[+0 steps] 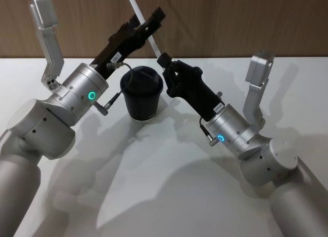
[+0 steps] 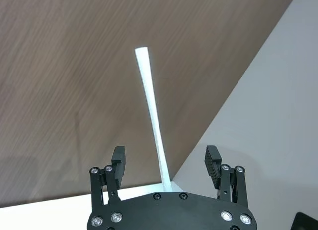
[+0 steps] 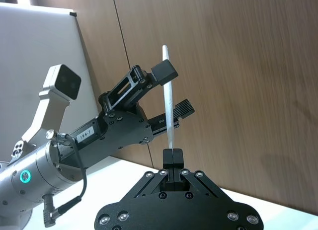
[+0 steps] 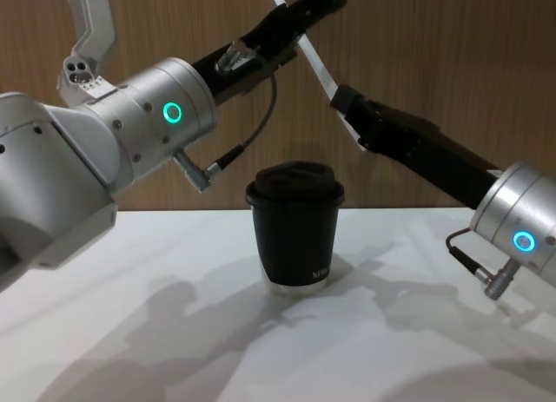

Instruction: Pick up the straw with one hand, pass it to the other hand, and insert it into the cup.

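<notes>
The right gripper, its black palm closest to the lens in the right wrist view, had its fingers pressed together on the lower end of the straw. The straw stood tilted in the air above and behind the cup. The left gripper had its fingers apart, one on each side of the straw higher up, with neither seen to touch it. The cup stood upright on the bench, lid on, between the two arms.

The step in hand looked to be the pass: picked up, not yet handed over. The next move called for the left fingers to close on the straw before the right ones let go.

A white sticker on the left gripper seemed to read 184-7. The white lettering low on the cup and a small label on the right gripper were too small to read.
</notes>
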